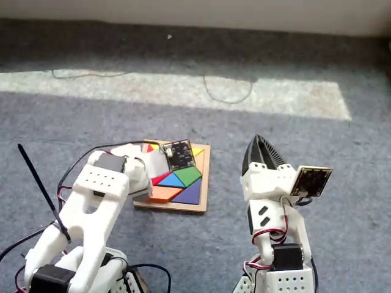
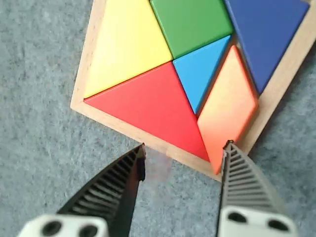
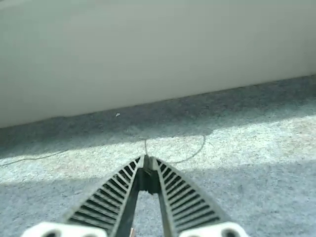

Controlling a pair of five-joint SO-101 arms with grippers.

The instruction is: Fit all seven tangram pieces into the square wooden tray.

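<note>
Risk sits with the left gripper (image 2: 185, 146), part open and empty, its tips at the rim of the tray (image 2: 81, 101) with the orange piece (image 2: 227, 106) beyond 1 tip: dropping lower could snag that rim and jolt seated pieces; the right gripper (image 3: 147, 162) is closed on nothing.

One tray (image 2: 281, 89), six pieces (image 2: 153, 103) (visible ones).

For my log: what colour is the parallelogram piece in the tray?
The parallelogram is orange, clearest in the left wrist view.
</note>
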